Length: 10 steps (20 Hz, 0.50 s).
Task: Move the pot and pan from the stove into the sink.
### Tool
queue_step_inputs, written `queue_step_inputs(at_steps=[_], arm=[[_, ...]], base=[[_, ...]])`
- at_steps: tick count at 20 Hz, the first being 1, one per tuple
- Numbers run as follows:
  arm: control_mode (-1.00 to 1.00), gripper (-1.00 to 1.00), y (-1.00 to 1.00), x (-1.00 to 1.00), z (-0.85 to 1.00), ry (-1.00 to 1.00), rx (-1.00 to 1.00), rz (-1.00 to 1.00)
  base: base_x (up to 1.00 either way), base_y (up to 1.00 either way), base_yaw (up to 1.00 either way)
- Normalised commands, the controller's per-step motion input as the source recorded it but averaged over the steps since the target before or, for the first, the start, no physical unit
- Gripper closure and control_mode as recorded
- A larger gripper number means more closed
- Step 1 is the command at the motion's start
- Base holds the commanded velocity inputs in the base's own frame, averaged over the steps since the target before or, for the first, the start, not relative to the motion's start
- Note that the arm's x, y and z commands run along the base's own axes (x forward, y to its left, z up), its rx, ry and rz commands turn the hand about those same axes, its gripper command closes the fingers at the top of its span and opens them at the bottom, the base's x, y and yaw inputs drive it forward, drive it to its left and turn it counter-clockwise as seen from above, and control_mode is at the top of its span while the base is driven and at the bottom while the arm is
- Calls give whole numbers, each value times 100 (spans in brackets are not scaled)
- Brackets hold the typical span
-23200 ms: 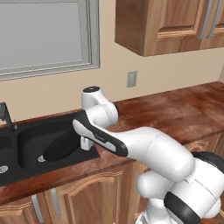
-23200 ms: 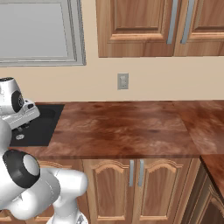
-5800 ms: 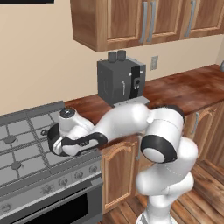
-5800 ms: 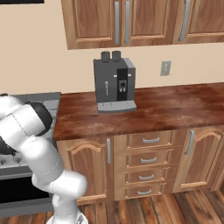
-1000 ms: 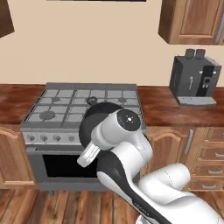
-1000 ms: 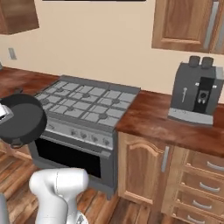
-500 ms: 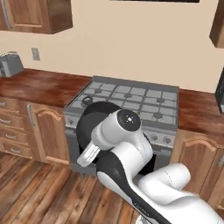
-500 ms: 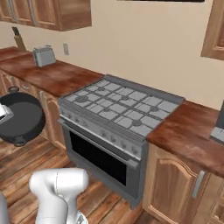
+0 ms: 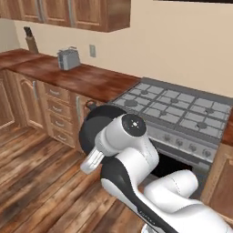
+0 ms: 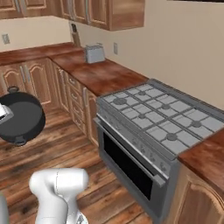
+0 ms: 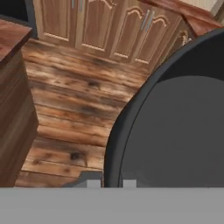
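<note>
Pot (image 10: 21, 117) held at the jaws over wooden floor; stove (image 10: 162, 118) at 3 o'clock; jaws clenched on rim.

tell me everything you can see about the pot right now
The pot is round, dark grey and matte, with straight sides and small loop handles on opposite sides of its rim. It hangs in the air above the wooden floor, away from the stove. The hand view looks down into its empty grey inside, with the tool at its rim.
</note>
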Motion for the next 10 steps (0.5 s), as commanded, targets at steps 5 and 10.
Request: queue_step_inputs(at_steps=[5, 10], arm=[[100, 100, 0, 0, 0, 0, 0, 0], [100, 100, 0, 0, 0, 0, 0, 0]], base=[[-6, 0, 50], [-6, 0, 50]])
